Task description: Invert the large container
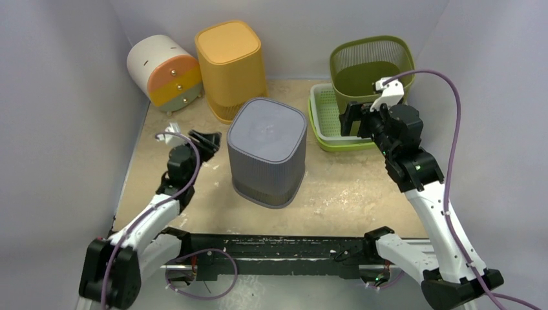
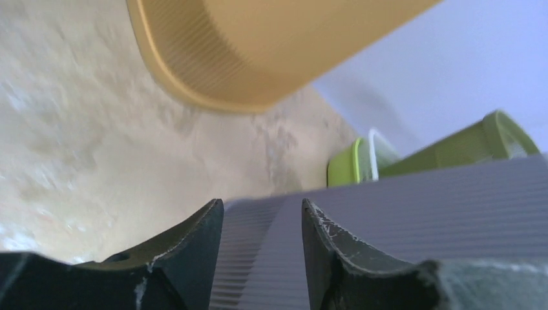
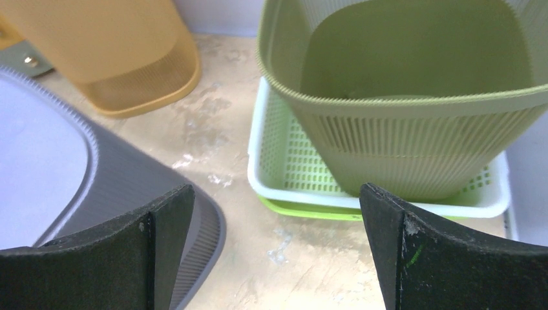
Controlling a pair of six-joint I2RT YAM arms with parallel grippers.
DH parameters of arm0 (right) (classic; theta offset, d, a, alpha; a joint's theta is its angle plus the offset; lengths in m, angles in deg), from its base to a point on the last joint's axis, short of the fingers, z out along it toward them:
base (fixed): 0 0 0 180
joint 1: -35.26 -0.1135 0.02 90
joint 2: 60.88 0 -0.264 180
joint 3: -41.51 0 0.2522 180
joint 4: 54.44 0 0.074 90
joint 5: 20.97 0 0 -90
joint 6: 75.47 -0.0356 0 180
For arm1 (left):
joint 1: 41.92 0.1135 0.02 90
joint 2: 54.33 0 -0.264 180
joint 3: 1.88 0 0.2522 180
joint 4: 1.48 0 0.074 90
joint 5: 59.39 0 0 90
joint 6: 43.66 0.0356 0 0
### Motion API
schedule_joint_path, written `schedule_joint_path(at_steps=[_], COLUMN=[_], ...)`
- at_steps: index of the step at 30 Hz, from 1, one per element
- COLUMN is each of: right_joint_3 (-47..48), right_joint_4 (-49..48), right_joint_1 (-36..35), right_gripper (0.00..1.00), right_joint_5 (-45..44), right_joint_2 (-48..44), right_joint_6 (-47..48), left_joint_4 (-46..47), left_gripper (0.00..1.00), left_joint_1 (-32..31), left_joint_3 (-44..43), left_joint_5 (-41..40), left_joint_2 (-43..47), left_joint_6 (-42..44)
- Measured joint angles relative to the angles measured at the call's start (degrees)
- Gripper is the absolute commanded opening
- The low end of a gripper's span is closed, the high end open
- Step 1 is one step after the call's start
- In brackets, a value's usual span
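On my left wrist camera the tabletop [image 2: 77, 129] is smeared with blur, and the orange bin [image 2: 271, 45] runs off the top edge. The grey container [image 2: 420, 213] is cut by the right edge. Overhead, I can't tell whether the left gripper [image 1: 210, 139] touches it. The right wrist view crops the green basket [image 3: 413, 97] at the top.

On the surface [image 1: 349, 187]: one grey ribbed plastic bin [image 1: 267, 152], one orange-yellow ribbed plastic bin [image 1: 231, 68], one olive-green slotted plastic basket [image 1: 371, 64], two nested shallow trays, namely one white mesh tray [image 3: 284, 155] and one lime-green tray [image 3: 304, 210], and one white cylindrical three-drawer unit [image 1: 161, 71].
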Motion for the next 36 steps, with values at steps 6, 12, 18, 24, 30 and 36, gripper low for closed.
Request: schedule_joint_path(at_steps=[6,12,18,24,30,36], right_joint_3=[-5.68,-10.05,-12.15,-19.58,-24.59,-22.03], right_joint_4=[1.68,3.54,2.16,-2.99,-6.73,-14.78], right_joint_1=[-0.17,-1.70,-7.72,-16.31,-20.24,-23.08], right_gripper=[1.00,1.00,1.00,1.00,1.00,1.00], right_joint_5=[8.39,13.81,15.65,15.37,14.71,11.87], right_joint_2=[-4.15,-5.27,-5.03,-1.90,4.09,19.10], right_joint_6=[0.22,0.00,-1.73,-6.88,-10.71,-10.21], left_joint_4=[-29.24,-46.90,-54.14,-58.45,-61.20,-62.40], left_gripper=[0.48,0.49,0.52,0.52,0.52,0.53], left_joint_1=[0.00,0.02,0.00,0.00,0.00,0.00], left_joint_3=[-21.29,-39.95,-51.89,-56.72,-57.07,-59.63], left_joint_5=[-10.38,-13.33,-10.23,-6.80,-3.85,-0.33], left_joint_2=[10.25,4.87,-0.87,-3.82,-3.82,-2.93], left_joint_6=[9.62,16.06,19.71,22.71,24.76,26.10])
